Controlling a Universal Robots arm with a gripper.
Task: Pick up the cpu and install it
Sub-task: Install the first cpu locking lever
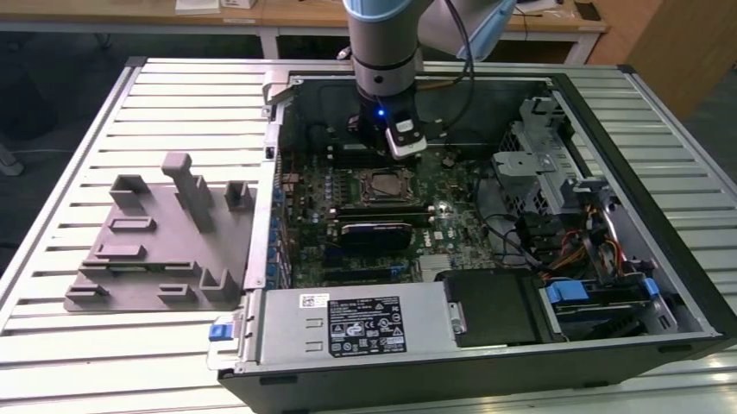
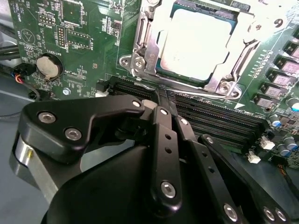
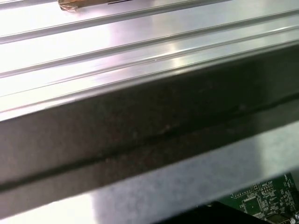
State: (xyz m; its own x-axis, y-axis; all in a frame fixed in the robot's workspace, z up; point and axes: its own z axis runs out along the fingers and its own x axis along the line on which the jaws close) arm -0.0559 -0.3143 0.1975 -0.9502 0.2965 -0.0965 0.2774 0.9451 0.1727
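The cpu [image 2: 196,44] lies flat in its socket on the green motherboard [image 2: 88,42], its bright metal top facing up inside the silver socket frame [image 2: 140,56]. In the exterior view the cpu [image 1: 384,185] sits mid-board inside the open computer case [image 1: 645,285]. My gripper [image 1: 389,145] hangs just beyond the socket, toward the case's far wall. In the second wrist view the gripper [image 2: 163,106] has its black fingers [image 2: 164,140] pressed together, a short way from the cpu, with nothing between them.
Memory slots [image 2: 215,119] lie between the gripper and the socket. A grey fixture plate [image 1: 161,250] with blocks rests on the ribbed table [image 3: 140,42] at the exterior view's left. A power supply [image 1: 345,323], drive cage [image 1: 541,164] and cables [image 1: 558,250] crowd the case.
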